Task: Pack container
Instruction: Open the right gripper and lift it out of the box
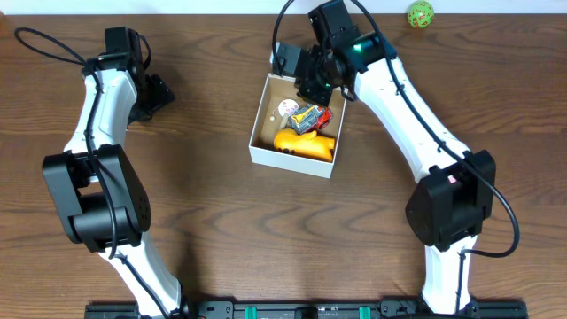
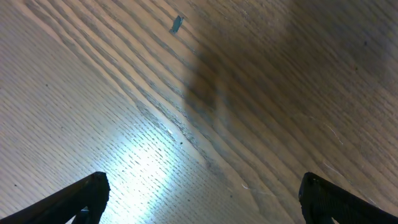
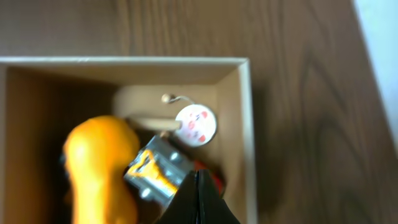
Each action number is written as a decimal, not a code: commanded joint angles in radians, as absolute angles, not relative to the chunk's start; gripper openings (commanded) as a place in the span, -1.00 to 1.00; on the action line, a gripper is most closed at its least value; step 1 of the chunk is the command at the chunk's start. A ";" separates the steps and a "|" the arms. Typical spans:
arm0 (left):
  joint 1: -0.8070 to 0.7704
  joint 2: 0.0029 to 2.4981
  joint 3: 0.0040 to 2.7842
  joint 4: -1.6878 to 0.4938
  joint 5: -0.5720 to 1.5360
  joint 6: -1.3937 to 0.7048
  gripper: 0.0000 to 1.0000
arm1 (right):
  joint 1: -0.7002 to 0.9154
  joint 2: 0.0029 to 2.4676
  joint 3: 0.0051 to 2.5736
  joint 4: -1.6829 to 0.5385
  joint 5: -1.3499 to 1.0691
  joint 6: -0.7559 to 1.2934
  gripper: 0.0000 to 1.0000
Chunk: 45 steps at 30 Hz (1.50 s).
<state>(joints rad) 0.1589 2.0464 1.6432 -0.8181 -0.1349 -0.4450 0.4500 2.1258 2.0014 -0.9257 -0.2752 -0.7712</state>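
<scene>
Container [image 1: 292, 159], well right of wide-open left gripper [image 1: 158, 93] hovering over table [image 2: 186, 93]. Shallow cardboard box with toys [image 1: 301, 128] inside, likely light, stiff but crushable; best pinched on a free wall. Directly below right gripper [image 1: 312, 89], fingers pressed together on nothing.

Left pincer [image 2: 202, 196] wide apart, right pincer [image 3: 198, 194] tips together.

Square shallow cardboard container [image 1: 292, 160]: white outer walls, brown interior. Rounded plastic toy [image 1: 306, 143]: orange-yellow; small round ball [image 1: 420, 13]: green. Wooden table [image 1: 221, 230]: dark brown, streaked grain.
</scene>
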 commanded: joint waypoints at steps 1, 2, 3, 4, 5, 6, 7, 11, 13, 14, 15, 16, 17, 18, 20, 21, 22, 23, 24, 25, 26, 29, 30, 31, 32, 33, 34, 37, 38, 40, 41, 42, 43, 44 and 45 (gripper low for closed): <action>0.162 2.048 1.636 -0.821 -0.147 -0.447 0.96 | 0.446 2.160 1.992 -0.888 -0.292 -0.770 -0.98; 0.162 2.048 1.636 -0.821 -0.147 -0.447 0.96 | 0.446 2.167 1.992 -0.878 -0.296 -0.770 -0.97; 0.162 2.048 1.636 -0.821 -0.147 -0.447 0.96 | 0.446 2.178 1.992 -0.870 -0.296 -0.770 -0.97; 0.162 2.048 1.636 -0.821 -0.147 -0.447 0.96 | 0.446 2.188 1.992 -0.867 -0.296 -0.771 -0.98; 0.162 2.048 1.636 -0.821 -0.147 -0.447 0.96 | 0.446 2.203 1.992 -0.865 -0.296 -0.771 -0.97; 0.162 2.048 1.636 -0.821 -0.147 -0.447 0.96 | 0.446 2.217 1.992 -0.865 -0.297 -0.770 -0.98; 0.162 2.048 1.636 -0.821 -0.147 -0.447 0.96 | 0.447 2.232 1.992 -0.865 -0.297 -0.770 -0.98; 0.162 2.048 1.636 -0.821 -0.147 -0.447 0.96 | 0.446 2.280 1.992 -0.865 -0.308 -0.770 -0.98; 0.162 2.048 1.636 -0.821 -0.147 -0.447 0.96 | 0.446 2.296 1.992 -0.866 -0.318 -0.770 -0.98; 0.162 2.048 1.636 -0.821 -0.147 -0.447 0.96 | 0.446 2.304 1.992 -0.865 -0.323 -0.770 -0.98; 0.162 2.048 1.636 -0.821 -0.147 -0.447 0.96 | 0.446 2.307 1.992 -0.864 -0.327 -0.765 -0.98; 0.162 2.048 1.636 -0.821 -0.147 -0.447 0.96 | 0.446 2.311 1.992 -0.862 -0.329 -0.759 -0.98; 0.162 2.048 1.636 -0.821 -0.147 -0.447 0.96 | 0.446 2.313 1.992 -0.863 -0.331 -0.756 -0.98; 0.162 2.048 1.636 -0.821 -0.147 -0.447 0.96 | 0.446 2.314 1.992 -0.865 -0.331 -0.756 -0.98; 0.162 2.048 1.636 -0.821 -0.147 -0.447 0.96 | 0.446 2.314 1.992 -0.875 -0.329 -0.756 -0.98; 0.162 2.048 1.636 -0.821 -0.147 -0.447 0.96 | 0.444 2.313 1.992 -0.883 -0.325 -0.756 -0.98; 0.162 2.048 1.636 -0.821 -0.147 -0.447 0.96 | 0.441 2.313 1.993 -0.895 -0.316 -0.756 -0.98; 0.162 2.048 1.636 -0.821 -0.147 -0.447 0.96 | 0.437 2.312 1.993 -0.907 -0.307 -0.757 -0.98; 0.162 2.048 1.636 -0.821 -0.147 -0.447 0.96 | 0.432 2.312 1.993 -0.922 -0.295 -0.756 -0.98; 0.162 2.048 1.636 -0.821 -0.147 -0.447 0.96 | 0.427 2.311 1.993 -0.937 -0.287 -0.757 -0.98; 0.162 2.048 1.636 -0.821 -0.147 -0.447 0.96 | 0.420 2.309 1.994 -0.958 -0.286 -0.757 -0.98; 0.162 2.048 1.636 -0.821 -0.147 -0.447 0.96 | 0.396 2.296 1.995 -1.018 -0.288 -0.757 -0.98; 0.162 2.048 1.636 -0.821 -0.147 -0.447 0.96 | 0.389 2.291 1.995 -1.032 -0.287 -0.759 -0.98; 0.162 2.048 1.636 -0.821 -0.147 -0.447 0.96 | 0.382 2.284 1.995 -1.048 -0.287 -0.770 -0.98; 0.162 2.048 1.636 -0.821 -0.147 -0.447 0.96 | 0.374 2.278 1.995 -1.058 -0.286 -0.782 -0.98; 0.162 2.048 1.636 -0.821 -0.147 -0.447 0.96 | 0.368 2.271 1.995 -1.060 -0.284 -0.785 -0.98; 0.162 2.048 1.636 -0.821 -0.147 -0.447 0.96 | 0.360 2.263 1.995 -1.053 -0.284 -0.787 -0.98; 0.162 2.048 1.636 -0.821 -0.147 -0.447 0.96 | 0.347 2.249 1.999 -1.029 -0.284 -0.787 -0.98; 0.162 2.048 1.636 -0.821 -0.147 -0.447 0.96 | 0.345 2.247 2.004 -1.022 -0.285 -0.786 -0.98; 0.162 2.048 1.636 -0.821 -0.147 -0.447 0.96 | 0.345 2.246 2.023 -1.016 -0.285 -0.786 -0.98; 0.162 2.048 1.636 -0.821 -0.147 -0.447 0.96 | 0.345 2.246 2.031 -1.010 -0.288 -0.787 -0.98; 0.162 2.048 1.636 -0.821 -0.147 -0.447 0.96 | 0.346 2.246 2.040 -1.003 -0.295 -0.786 -0.98; 0.162 2.048 1.636 -0.821 -0.147 -0.447 0.96 | 0.347 2.246 2.048 -0.996 -0.305 -0.786 -0.98; 0.162 2.048 1.636 -0.821 -0.147 -0.447 0.96 | 0.347 2.246 2.054 -0.985 -0.317 -0.786 -0.98; 0.162 2.048 1.636 -0.821 -0.147 -0.447 0.96 | 0.347 2.246 2.059 -0.968 -0.335 -0.786 -0.98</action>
<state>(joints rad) 0.1589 2.0464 1.6432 -0.8181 -0.1349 -0.4450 0.3489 2.2887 2.0174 -0.9848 -0.2886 -0.7715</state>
